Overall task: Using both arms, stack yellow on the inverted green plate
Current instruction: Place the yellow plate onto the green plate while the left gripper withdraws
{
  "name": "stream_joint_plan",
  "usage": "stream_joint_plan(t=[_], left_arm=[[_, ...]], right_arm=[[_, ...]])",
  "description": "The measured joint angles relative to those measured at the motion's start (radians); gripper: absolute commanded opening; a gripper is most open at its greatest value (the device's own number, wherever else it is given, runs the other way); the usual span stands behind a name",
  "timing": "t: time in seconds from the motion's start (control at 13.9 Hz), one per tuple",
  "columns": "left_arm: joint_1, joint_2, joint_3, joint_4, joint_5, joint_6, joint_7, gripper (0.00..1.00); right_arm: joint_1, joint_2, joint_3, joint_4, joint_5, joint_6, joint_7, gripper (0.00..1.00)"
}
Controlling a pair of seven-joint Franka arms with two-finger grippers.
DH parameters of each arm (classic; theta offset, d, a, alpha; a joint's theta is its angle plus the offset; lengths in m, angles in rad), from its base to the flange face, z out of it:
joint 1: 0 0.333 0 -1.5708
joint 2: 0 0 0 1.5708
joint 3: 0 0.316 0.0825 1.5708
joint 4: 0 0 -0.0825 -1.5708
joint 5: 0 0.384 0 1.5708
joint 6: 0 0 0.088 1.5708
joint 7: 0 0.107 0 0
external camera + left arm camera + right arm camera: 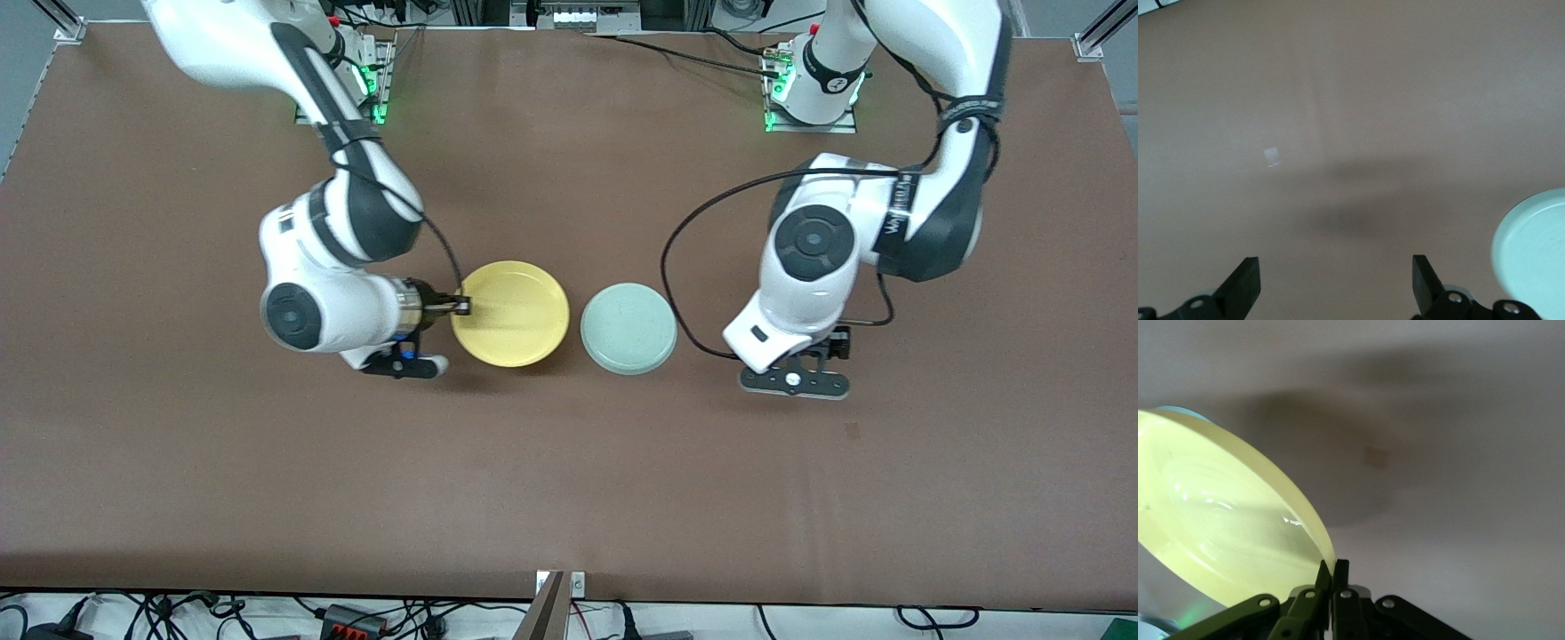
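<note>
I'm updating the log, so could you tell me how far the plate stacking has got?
Done: the green plate lies inverted on the table. In hand: the right gripper pinches the yellow plate at its rim. Left: setting yellow on green. The left gripper waits open beside the green plate.

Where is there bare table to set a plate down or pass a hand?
Bare table runs from both plates to the front camera's edge, and from the plates up to the bases. It is tight between the yellow plate, pinched by the right end effector, and the green plate. The open left end effector waits beside it.

A robotics lab: two bench-mounted arms point(329, 204) on a brown-covered table point(569, 498), cables point(356, 618) along its edge.
</note>
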Motion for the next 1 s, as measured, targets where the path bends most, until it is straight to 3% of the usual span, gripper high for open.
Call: stream_joint_plan(t=[0.22, 0.5, 0.72, 1.0], left_arm=[[0.079, -0.022, 0.0, -0.003, -0.033, -0.032, 0.13, 1.0], [0.189, -0.063, -0.001, -0.014, -0.184, -0.078, 0.265, 1.0], [0.276, -0.137, -0.008, -0.109, -0.226, -0.082, 0.331, 1.0], [0.292, -0.292, -0.019, -0.286, -0.237, -0.027, 0.339, 1.0]], right_arm=[[0.107, 0.081, 0.001, 0.071, 0.036, 0.119, 0.172, 0.0], [0.203, 0.174, 0.001, 0.09, 0.109, 0.278, 0.245, 0.0], [0.231, 0.216, 0.0, 0.092, 0.157, 0.298, 0.252, 0.0], [0.241, 0.234, 0.0, 0.091, 0.16, 0.3, 0.258, 0.0]])
